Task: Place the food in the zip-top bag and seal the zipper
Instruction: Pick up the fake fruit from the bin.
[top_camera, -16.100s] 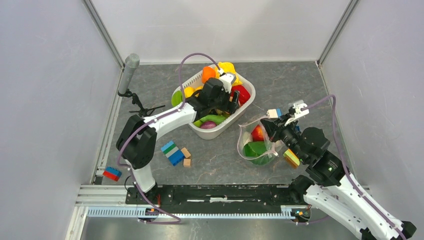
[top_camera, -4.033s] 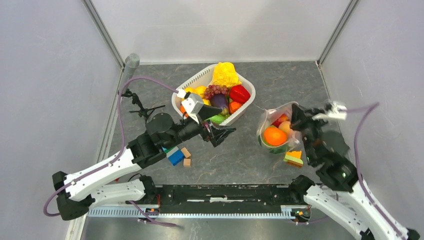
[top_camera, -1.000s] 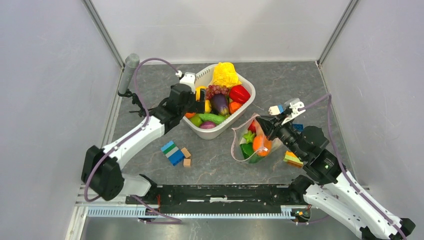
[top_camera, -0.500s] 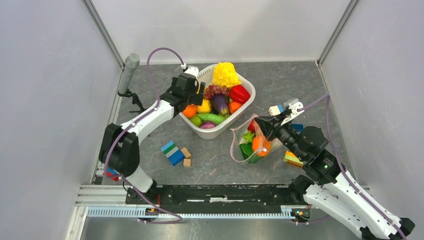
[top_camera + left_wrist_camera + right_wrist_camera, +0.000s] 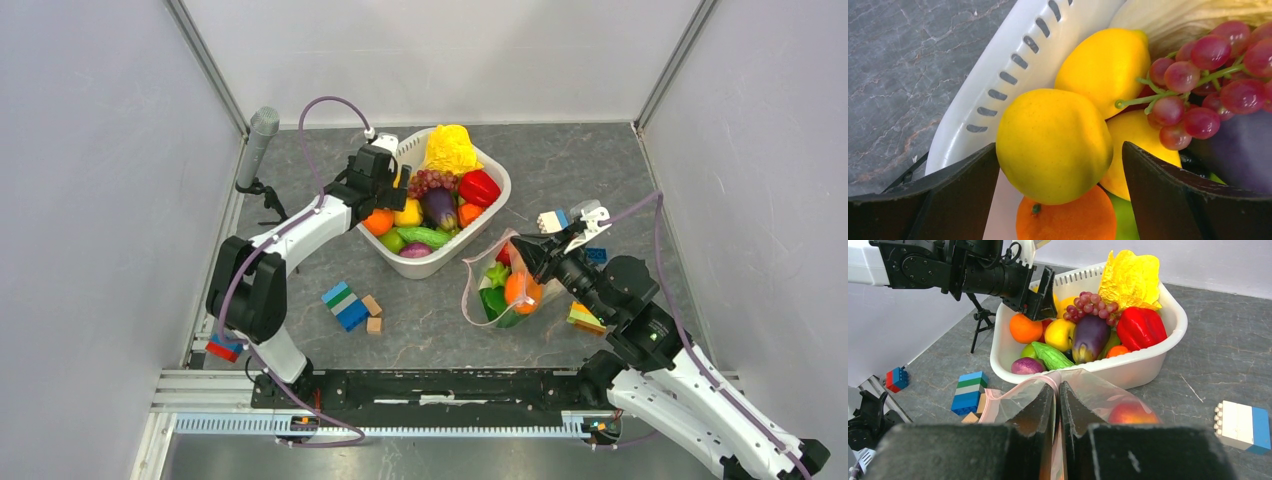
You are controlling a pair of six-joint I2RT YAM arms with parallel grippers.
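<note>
The food lies piled in a white slotted basket (image 5: 440,268): a yellow lemon (image 5: 1053,145), an orange (image 5: 1068,220), grapes (image 5: 1208,70), an eggplant (image 5: 1089,337) and a red pepper (image 5: 1140,327). My left gripper (image 5: 1059,146) is open at the basket's left corner, one finger on each side of the lemon. The zip-top bag (image 5: 480,290) stands near the basket with an orange (image 5: 520,290), a green piece (image 5: 495,300) and a peach (image 5: 1132,414) inside. My right gripper (image 5: 1057,385) is shut on its pink zipper (image 5: 1048,377) and holds the mouth up.
A microphone on a small tripod (image 5: 262,140) stands at the far left. Building blocks lie about: a blue-green stack (image 5: 345,305), tan cubes (image 5: 373,312), a red-blue one (image 5: 225,348), a white-blue one (image 5: 1243,425) and a striped one (image 5: 584,318). Walls close in three sides.
My left arm has swung further over the basket's left corner and brought its open fingers round the lemon. The right gripper and the bag have stayed put.
</note>
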